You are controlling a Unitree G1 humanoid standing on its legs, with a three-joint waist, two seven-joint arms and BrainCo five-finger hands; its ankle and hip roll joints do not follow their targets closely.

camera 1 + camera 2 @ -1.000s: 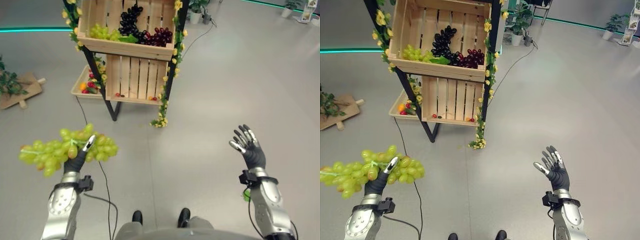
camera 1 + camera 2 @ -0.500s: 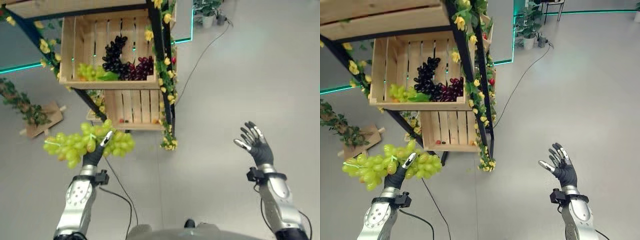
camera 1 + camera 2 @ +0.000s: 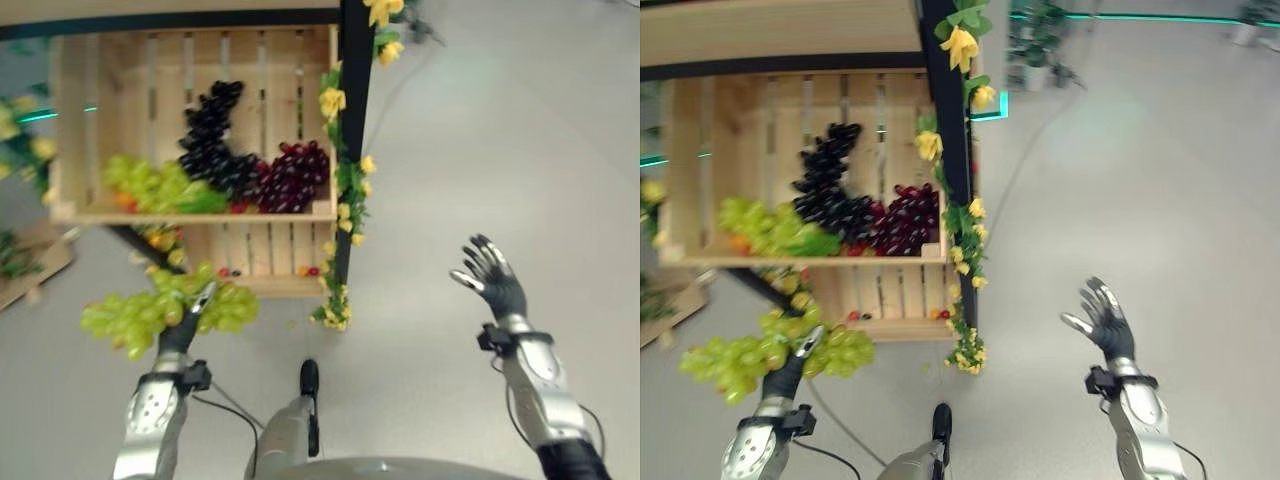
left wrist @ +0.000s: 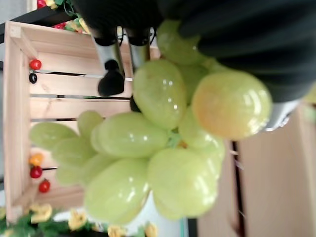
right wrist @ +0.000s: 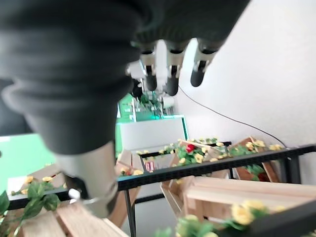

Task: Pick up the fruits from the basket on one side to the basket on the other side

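Observation:
My left hand (image 3: 180, 328) is shut on a bunch of green grapes (image 3: 140, 312), held in the air below and in front of a wooden crate (image 3: 195, 212) on a black rack. The bunch (image 4: 153, 158) bulges past the fingers (image 4: 109, 74) in the left wrist view. That crate holds green grapes (image 3: 155, 186), black grapes (image 3: 212, 140) and red grapes (image 3: 295, 180). My right hand (image 3: 492, 282) is raised at the right, open and empty, fingers (image 5: 170, 69) straight.
A lower crate (image 3: 270, 268) with small red fruits sits under the grape crate. The rack's black post (image 3: 352, 130) carries yellow flowers and leaves. Grey floor lies to the right of the rack.
The camera has tilted slightly down and come closer, so the crate looms larger. My left hand still holds the green grapes, now nearer the crate. The right hand stays raised and open.

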